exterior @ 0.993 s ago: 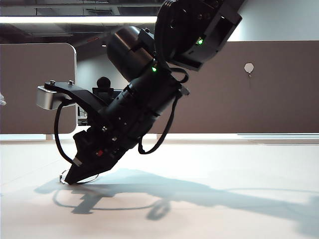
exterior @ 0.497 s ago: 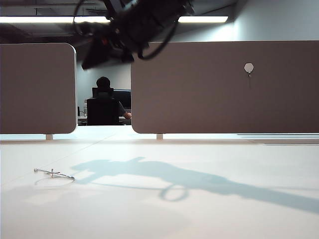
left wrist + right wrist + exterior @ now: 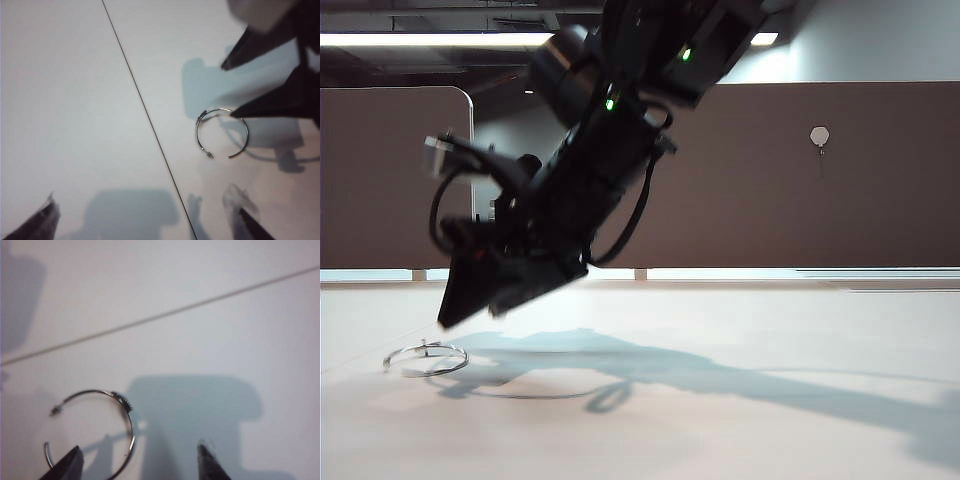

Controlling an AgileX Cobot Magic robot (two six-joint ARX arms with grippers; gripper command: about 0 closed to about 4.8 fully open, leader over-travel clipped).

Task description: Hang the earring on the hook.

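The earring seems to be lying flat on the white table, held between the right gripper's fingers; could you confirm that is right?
Not quite. The earring does lie flat on the white table, but the right gripper does not hold it: the right wrist view shows its fingers open above the hoop.

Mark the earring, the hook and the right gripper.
earring (image 3: 107,427), right wrist view, on the wire near its coiled clasp.
hook (image 3: 819,136), exterior view, on the white hexagonal mount.
right gripper (image 3: 137,462), right wrist view, midway between the open fingertips.
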